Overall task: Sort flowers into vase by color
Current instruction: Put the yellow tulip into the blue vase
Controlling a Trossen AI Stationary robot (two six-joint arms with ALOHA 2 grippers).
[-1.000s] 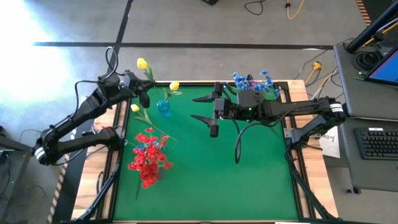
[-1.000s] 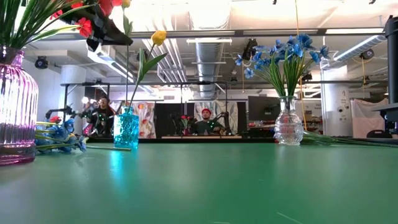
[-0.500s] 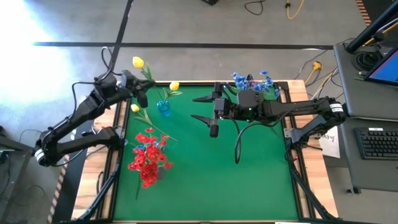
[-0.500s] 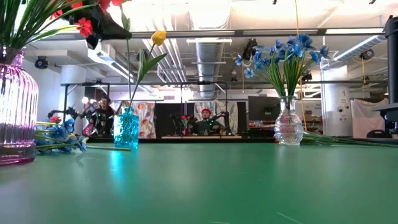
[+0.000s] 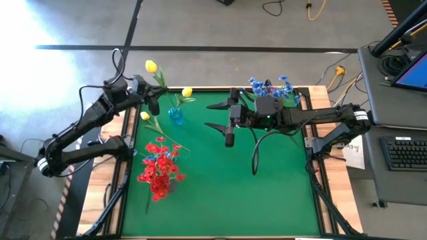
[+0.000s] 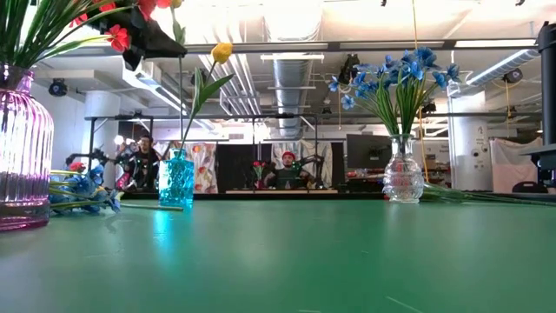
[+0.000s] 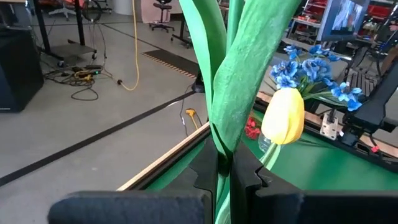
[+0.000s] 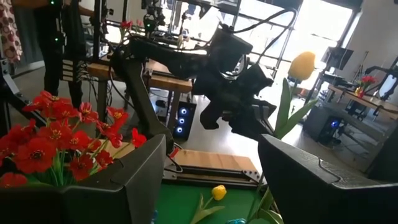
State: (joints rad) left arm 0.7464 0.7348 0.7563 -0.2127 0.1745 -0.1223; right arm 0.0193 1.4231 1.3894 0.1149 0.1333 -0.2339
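My left gripper [image 5: 154, 103] is raised near the far left corner, shut on a yellow tulip whose blossom [image 5: 151, 67] stands above it. In the low view the tulip's thin stem [image 6: 180, 104] runs down to the mouth of the small blue vase [image 6: 175, 178]. That vase [image 5: 175, 115] holds another yellow tulip [image 5: 187, 92]. A third yellow flower [image 5: 145, 116] lies on the mat. Red flowers [image 5: 159, 170] stand in a pink vase [image 6: 22, 148], and blue flowers [image 5: 270, 87] in a clear vase [image 6: 404, 169]. My right gripper [image 5: 208, 116] hovers open at mid-table. My left gripper pinches the tulip's stem and green leaves [image 7: 225, 149] between its two fingers [image 7: 205, 171], below the blossom. The fingers lie across the upright stem. The blossom rises above the hold and the stem hangs below it; I cannot tell whether its lower end is inside the blue vase.
A few blue flowers [image 6: 82, 196] lie on the mat beside the pink vase. The green mat [image 5: 267, 193] lies bare toward the near and right sides. People sit in the room beyond the far edge [image 6: 287, 169].
My left gripper and its tulip have swayed slightly toward the table's left edge and back again. The right arm has kept still.
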